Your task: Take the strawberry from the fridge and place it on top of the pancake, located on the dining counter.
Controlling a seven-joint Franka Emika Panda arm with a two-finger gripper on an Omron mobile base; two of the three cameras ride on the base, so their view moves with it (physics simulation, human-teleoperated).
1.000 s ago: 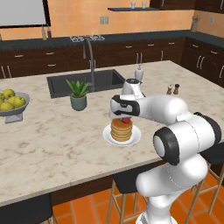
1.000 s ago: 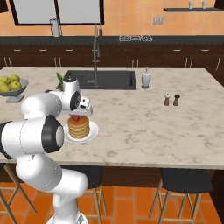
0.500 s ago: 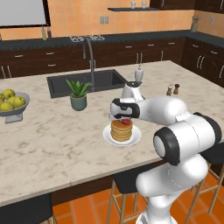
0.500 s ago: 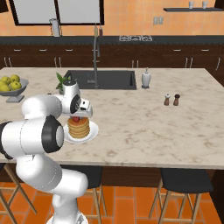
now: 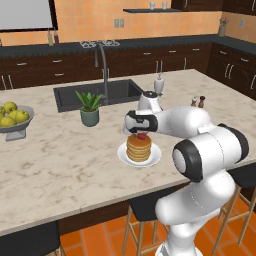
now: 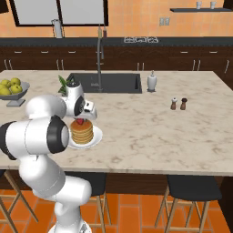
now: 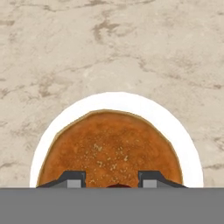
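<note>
On the beige marbled dining counter [image 5: 60, 165], the pancake [image 5: 138, 147] stack sits directly below the jaws, which are closed on the strawberry [image 6: 80, 121]. This is the placing step; next the jaws should open.

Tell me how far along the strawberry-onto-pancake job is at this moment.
Done: the tiny red strawberry is out of the fridge and above the golden-brown pancake stack on its white round plate, on the beige marbled dining counter. In hand: the two-finger gripper is shut on the strawberry just over the stack. Left: lower if needed, release, withdraw.
</note>
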